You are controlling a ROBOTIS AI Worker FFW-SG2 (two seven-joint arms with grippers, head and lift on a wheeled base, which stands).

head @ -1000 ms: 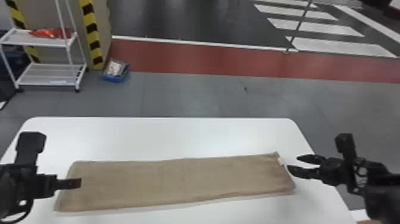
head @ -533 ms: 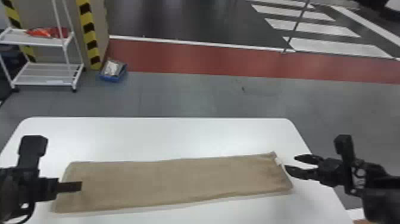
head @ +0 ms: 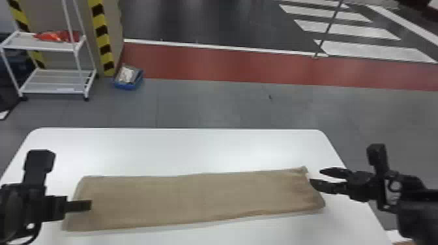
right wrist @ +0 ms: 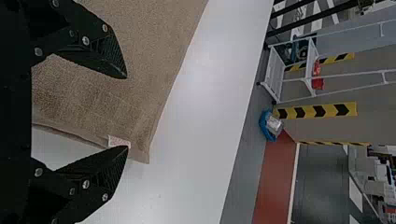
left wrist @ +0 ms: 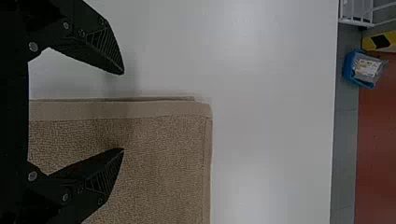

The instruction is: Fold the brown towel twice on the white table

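The brown towel (head: 195, 198) lies in a long strip across the head view's lower middle, on the white counter (head: 182, 146). Lower left, the left gripper (head: 90, 205) has its fingers wide apart, empty; lower right, the right gripper (head: 315, 177) likewise.

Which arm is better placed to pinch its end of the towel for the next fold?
Left, I'd judge: the left gripper is open, the edge of the towel running squarely between its fingers. At the right gripper, the edge slants close to one fingertip.
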